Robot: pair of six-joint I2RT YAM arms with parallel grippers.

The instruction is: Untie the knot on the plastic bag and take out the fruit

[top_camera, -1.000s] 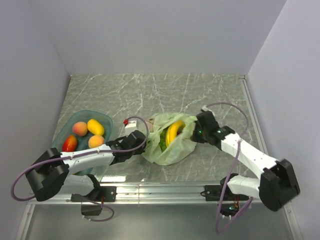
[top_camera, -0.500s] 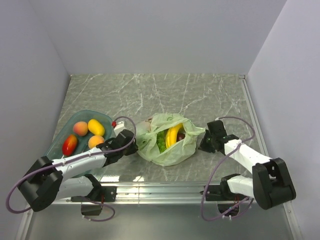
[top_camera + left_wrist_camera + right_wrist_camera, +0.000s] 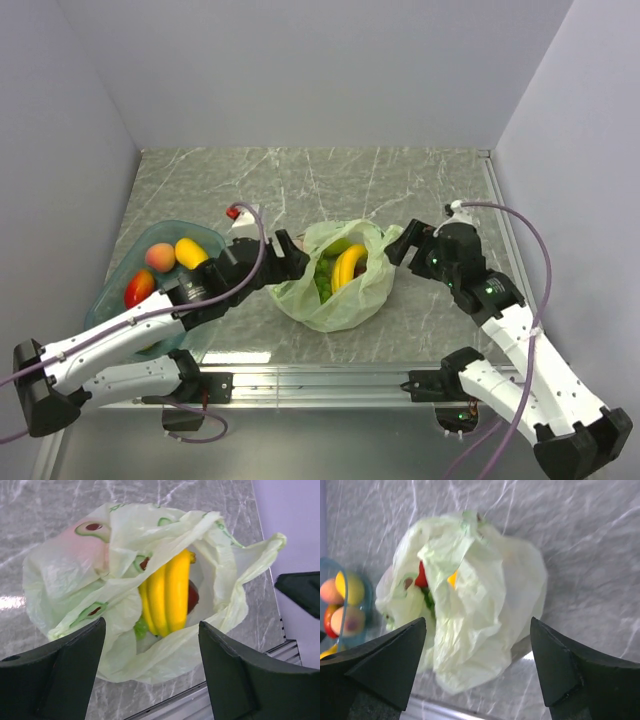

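Top external view: your two grippers flank the bag [image 3: 335, 295], which sits near the middle of the table [image 3: 420, 180] with its mouth gaping upward. Your left gripper [image 3: 290, 257] is at the bag's left edge. Your right gripper [image 3: 400, 243] is at its right edge, beside a loose flap of pale green film. Both sets of jaws stand wide apart and clamp nothing. From above you cannot tell whether any fingertip brushes the film. To the left, under your left arm, a tray [image 3: 128, 262] holds loose fruit [image 3: 158, 257], well apart from the bag.

Left wrist view: your jaws frame the bag from the near side, spread wide, though narrower than the bag itself, with nothing held between them. Through the open mouth you see bananas [image 3: 167, 597] lying lengthwise. A dark red fruit [image 3: 192, 596] is pressed against their right side, and a sliver of green fruit [image 3: 141, 628] shows at their lower left. All of it is inside the bag.

Right wrist view: your jaws are just as wide here, and the crumpled bag lies between and beyond them, ungripped. The film folds over most of the contents, with a patch of red and a scrap of yellow peeking through the folds.
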